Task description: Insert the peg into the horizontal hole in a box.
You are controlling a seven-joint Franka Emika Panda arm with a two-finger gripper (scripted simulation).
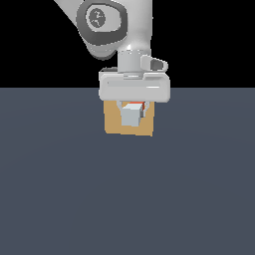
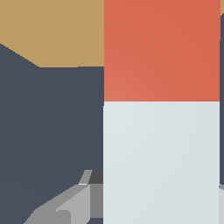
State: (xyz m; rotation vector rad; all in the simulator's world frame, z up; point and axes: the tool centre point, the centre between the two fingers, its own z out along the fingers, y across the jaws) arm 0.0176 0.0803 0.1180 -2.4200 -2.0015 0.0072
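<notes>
The tan box (image 1: 113, 124) stands on the dark floor in the middle of the exterior view, mostly behind my hand. My gripper (image 1: 132, 112) is shut on the peg (image 1: 130, 116), held level in front of the box's face with its pale grey-white end toward the camera and a sliver of red-orange behind it. In the wrist view the peg covers about half the frame, right of centre: its red-orange half (image 2: 162, 50) points at the box (image 2: 52, 30), its pale half (image 2: 162, 162) lies between my fingers (image 2: 72, 205). The hole is hidden behind the peg and hand.
The dark grey-blue floor (image 1: 127, 199) spreads around the box. The arm's white links (image 1: 114, 25) rise above the hand in the exterior view.
</notes>
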